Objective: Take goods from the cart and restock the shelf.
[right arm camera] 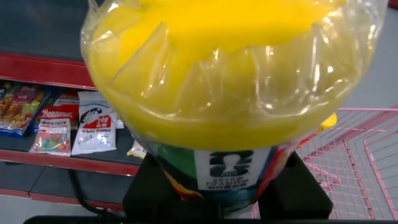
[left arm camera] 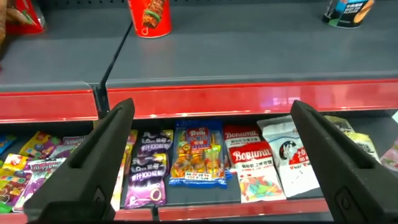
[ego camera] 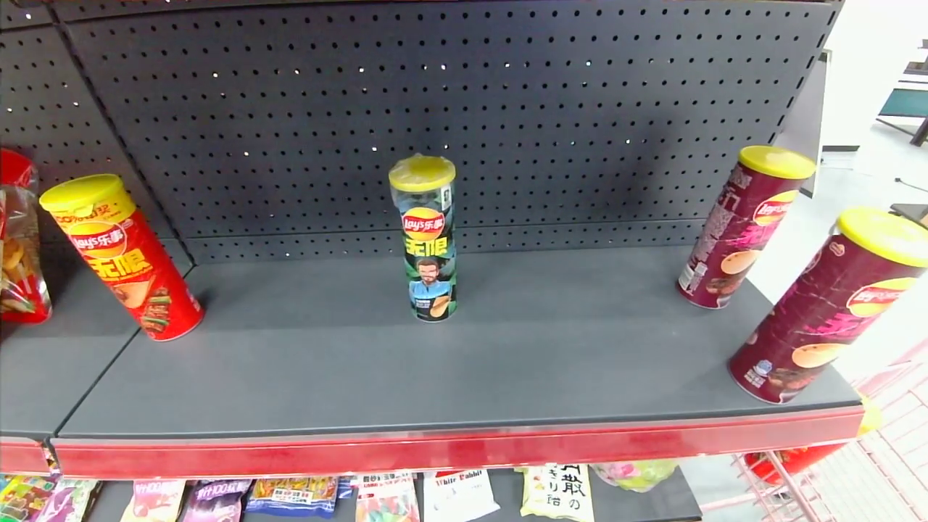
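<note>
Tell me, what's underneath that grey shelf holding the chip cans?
Under the grey shelf sits a lower shelf with a row of snack packets. Whatever lies behind them is covered by the shelf above.

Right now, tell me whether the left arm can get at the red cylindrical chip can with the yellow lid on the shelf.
Probably yes. The left end effector is open, and the red can stands with bare grey shelf before it; the arm would need to rise over the red front edge.

A dark perforated back panel (ego camera: 435, 109) rises behind. At the right, a pale, brightly lit floor (ego camera: 855, 181) stretches away to a teal piece of furniture (ego camera: 902, 101) on dark legs.
</note>
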